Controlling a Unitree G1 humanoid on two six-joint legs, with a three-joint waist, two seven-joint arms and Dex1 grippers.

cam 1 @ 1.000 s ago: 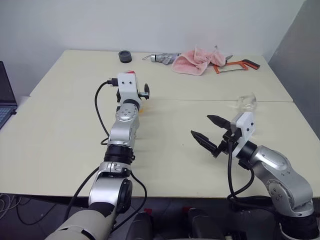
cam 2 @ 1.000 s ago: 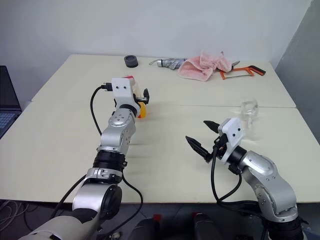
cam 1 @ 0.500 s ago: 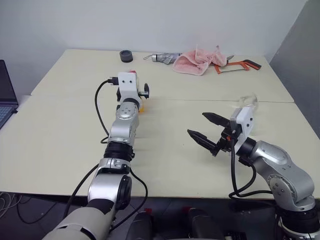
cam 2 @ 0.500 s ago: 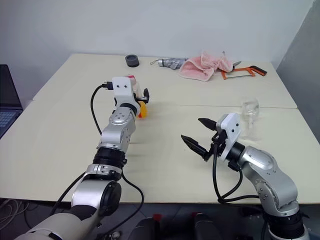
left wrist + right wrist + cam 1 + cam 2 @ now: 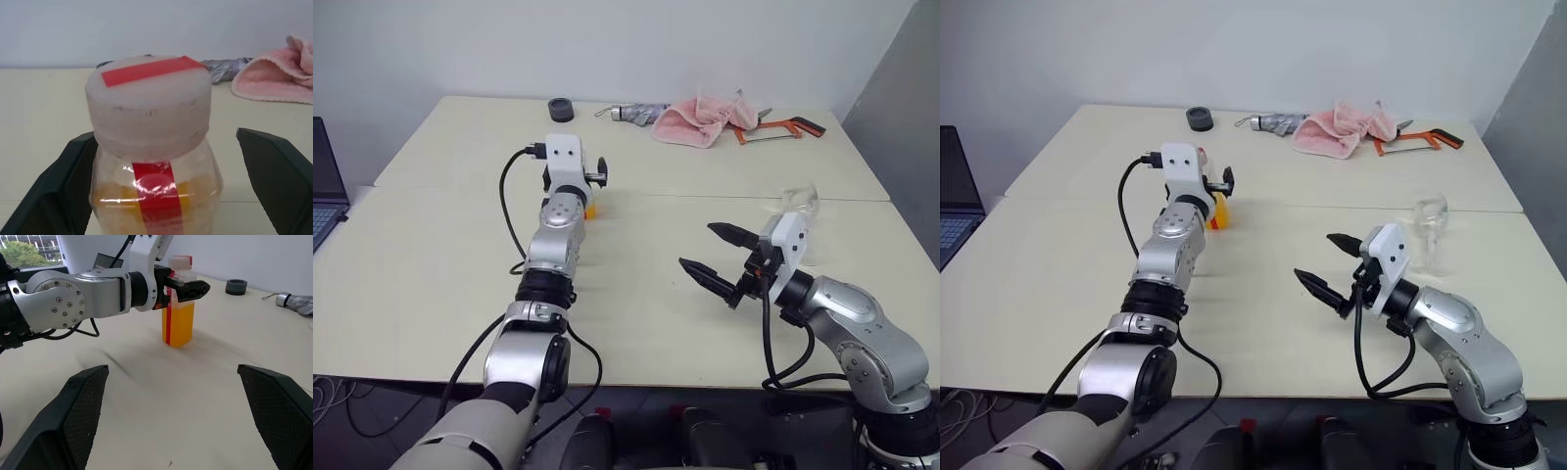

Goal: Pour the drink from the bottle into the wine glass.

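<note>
Nothing poured yet. Your left gripper has its fingers apart around the small clear plastic bottle of orange drink, capped, standing mid-table. Right gripper is spread, empty. Clear stemmed wine glass is empty behind it. Grasp, uncapping and pour remain.

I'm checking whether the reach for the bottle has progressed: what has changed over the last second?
The left gripper has edged slightly further forward around the bottle, fingers open on either side, nothing gripped yet. The right gripper stays open above the table; the wine glass has not moved.
</note>
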